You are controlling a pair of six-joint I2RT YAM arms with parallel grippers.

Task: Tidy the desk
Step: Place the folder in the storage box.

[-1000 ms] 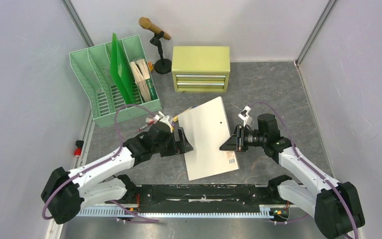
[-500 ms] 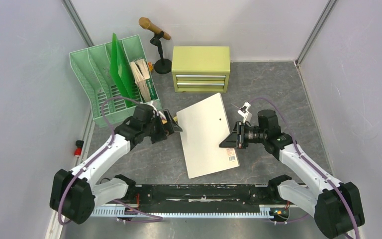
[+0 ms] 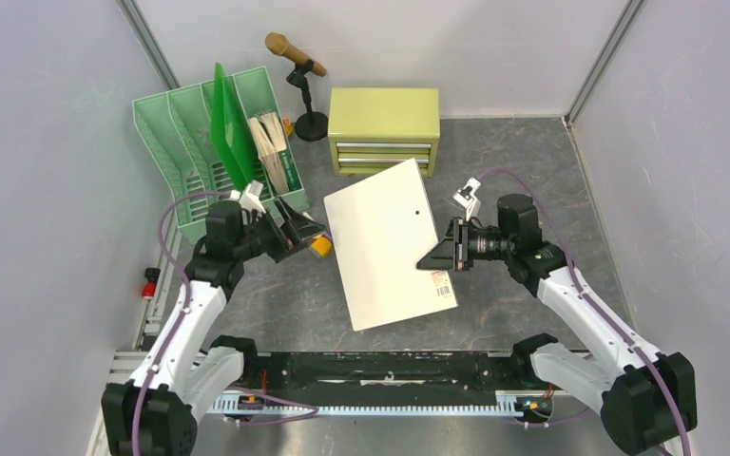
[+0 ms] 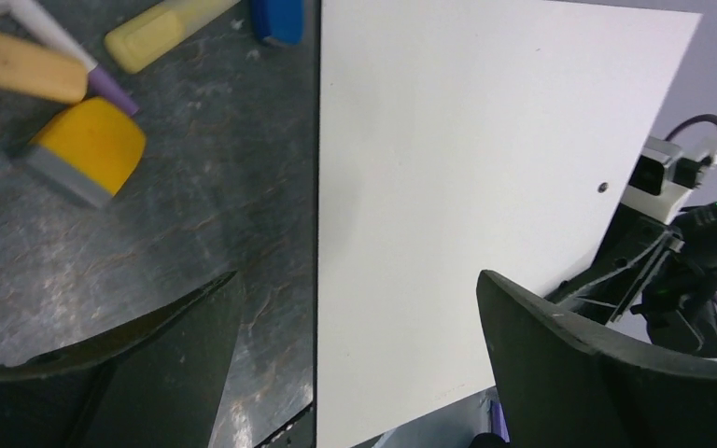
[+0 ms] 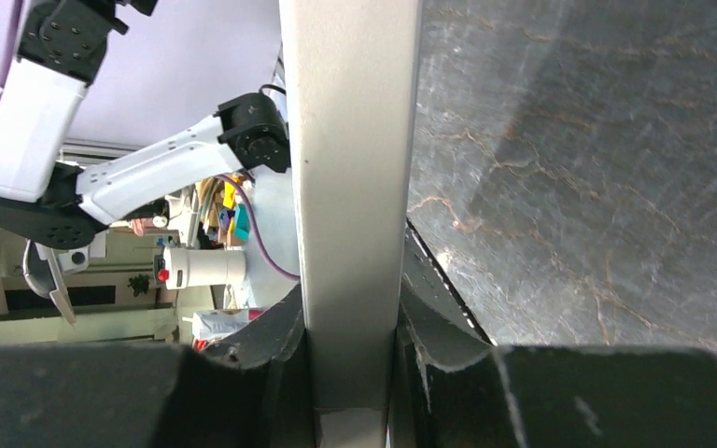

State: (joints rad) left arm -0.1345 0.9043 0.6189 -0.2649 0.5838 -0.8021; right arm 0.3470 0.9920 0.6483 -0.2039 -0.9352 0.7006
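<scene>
The desk [image 3: 523, 161] is a dark grey veined tabletop. A large flat white book [image 3: 385, 242] with a barcode sticker is held up slanted above its middle. My right gripper [image 3: 437, 258] is shut on the book's right edge. In the right wrist view the pale edge [image 5: 350, 187] runs up from between the jaws of the right gripper [image 5: 353, 327]. My left gripper [image 3: 299, 237] hangs open and empty left of the book. In the left wrist view the left gripper [image 4: 357, 280] spans the book's left edge [image 4: 485, 187] above the desk [image 4: 196, 205] without touching it.
Small items lie by the book's far left corner: a yellow block with a grey end [image 4: 84, 149], a yellow highlighter [image 4: 163, 28], a blue piece [image 4: 278, 17]. A green file organizer [image 3: 219, 152], a microphone on a stand [image 3: 297, 57] and a yellow-green cabinet [image 3: 384, 130] line the back.
My left arm has pulled back and to the left, away from the book toward the organizer. The right gripper has shifted the book slightly farther back and leftward.
</scene>
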